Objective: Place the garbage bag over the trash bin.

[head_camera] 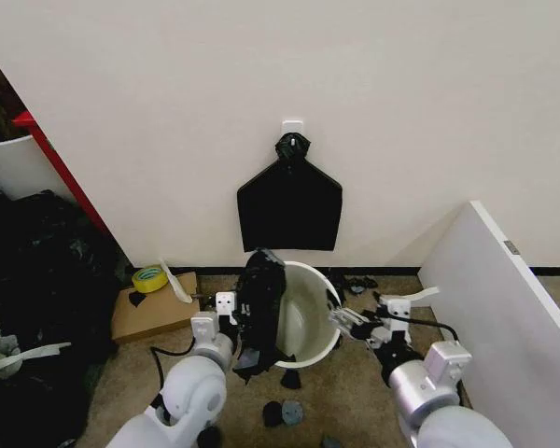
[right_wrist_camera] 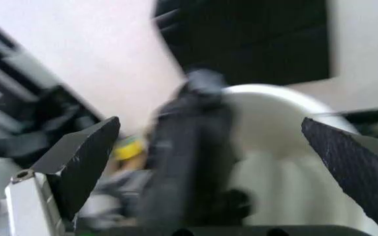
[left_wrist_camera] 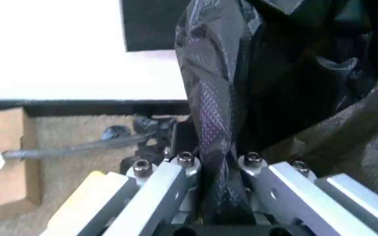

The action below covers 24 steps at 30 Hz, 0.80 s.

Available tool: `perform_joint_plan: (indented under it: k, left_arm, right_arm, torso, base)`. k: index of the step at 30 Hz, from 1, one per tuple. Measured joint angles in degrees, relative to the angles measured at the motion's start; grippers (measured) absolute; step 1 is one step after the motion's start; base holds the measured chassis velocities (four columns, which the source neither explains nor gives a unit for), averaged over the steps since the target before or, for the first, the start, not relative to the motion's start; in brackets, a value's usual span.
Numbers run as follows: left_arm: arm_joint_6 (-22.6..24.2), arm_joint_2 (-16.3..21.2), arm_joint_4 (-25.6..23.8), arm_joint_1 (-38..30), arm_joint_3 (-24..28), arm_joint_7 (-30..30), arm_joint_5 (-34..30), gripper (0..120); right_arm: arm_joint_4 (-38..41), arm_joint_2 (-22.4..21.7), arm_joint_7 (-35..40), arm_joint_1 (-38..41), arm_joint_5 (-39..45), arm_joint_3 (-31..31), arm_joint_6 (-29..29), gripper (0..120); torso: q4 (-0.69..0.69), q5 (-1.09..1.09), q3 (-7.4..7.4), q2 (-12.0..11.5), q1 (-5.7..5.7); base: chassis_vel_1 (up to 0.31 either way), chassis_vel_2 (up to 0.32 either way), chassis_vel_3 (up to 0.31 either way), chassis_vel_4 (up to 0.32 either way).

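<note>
The trash bin (head_camera: pixel 308 313) is a round white bucket on the floor by the wall, also seen in the right wrist view (right_wrist_camera: pixel 277 125). The garbage bag (head_camera: pixel 259 303) is bunched into a tall black crinkled strip that hangs over the bin's left rim. My left gripper (head_camera: pixel 227 317) is at that rim, shut on the garbage bag (left_wrist_camera: pixel 218 123), which runs up between the left gripper's (left_wrist_camera: pixel 216 164) fingers. At the bin's right rim, my right gripper (head_camera: pixel 348 320) stands open. Between the right gripper's (right_wrist_camera: pixel 210 128) spread fingers I see the garbage bag (right_wrist_camera: pixel 189 157), with nothing held.
A flat fan-shaped black bag (head_camera: pixel 289 205) hangs on the wall above the bin. A cardboard box (head_camera: pixel 154 308) with a yellow tape roll (head_camera: pixel 149 278) lies left of it. A white panel (head_camera: pixel 504 308) stands on the right. Black scraps (head_camera: pixel 285 411) lie on the floor in front.
</note>
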Motion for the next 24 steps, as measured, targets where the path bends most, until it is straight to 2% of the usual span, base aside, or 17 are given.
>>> perform_joint_plan:
  k: [2, 6, 11, 19, 20, 21, 24]
  left_arm:
    - [-0.8, -0.8, 0.1, 0.3, 1.1, 0.1, 2.8, 3]
    - [-1.4, -2.4, 0.1, 1.4, 2.0, 0.1, 7.2, 3]
    - [-1.5, -3.2, 0.1, 1.9, 2.0, -0.2, 8.9, 3]
    - [-2.4, -2.5, -0.8, 2.8, 1.1, -0.4, 9.1, 3]
    - [-2.4, -2.5, -0.8, 2.9, 0.9, -0.4, 8.7, 3]
    - [-2.4, -2.6, -0.9, 3.1, 0.6, -0.3, 8.4, 3]
    - [-2.4, -2.7, -0.9, 3.3, 0.6, -0.2, 8.8, 3]
  right_arm:
    - [0.0, 0.2, 0.6, 2.1, 2.5, -1.0, -0.8, 100]
    - [-1.0, 1.3, 1.8, 5.2, 2.5, -3.8, -2.6, 100]
    - [-3.1, 2.3, 3.4, 7.2, -0.5, -6.1, -4.5, 100]
    - [-6.0, 4.2, 4.2, 7.9, -6.0, -9.8, -5.6, 98]
    - [-6.2, 4.4, 4.3, 7.8, -6.7, -10.2, -5.7, 95]
    - [-6.6, 4.8, 4.3, 7.6, -8.6, -11.7, -5.8, 83]
    - [-7.1, 5.4, 4.2, 7.2, -10.4, -13.0, -5.9, 72]
  torso:
    - [0.0, 0.01, 0.0, 0.0, 0.0]
    - [0.0, 0.0, 0.0, 0.0, 0.0]
    - [0.0, 0.0, 0.0, 0.0, 0.0]
    - [0.0, 0.0, 0.0, 0.0, 0.0]
    - [0.0, 0.0, 0.0, 0.0, 0.0]
    - [0.0, 0.0, 0.0, 0.0, 0.0]
    - [-0.01, 0.0, 0.0, 0.0, 0.0]
  base:
    - [0.0, 0.0, 0.0, 0.0]
    - [0.0, 0.0, 0.0, 0.0]
    - [0.0, 0.0, 0.0, 0.0]
    - [0.0, 0.0, 0.0, 0.0]
    - [0.0, 0.0, 0.0, 0.0]
    - [0.0, 0.0, 0.0, 0.0]
    - [0.0, 0.0, 0.0, 0.0]
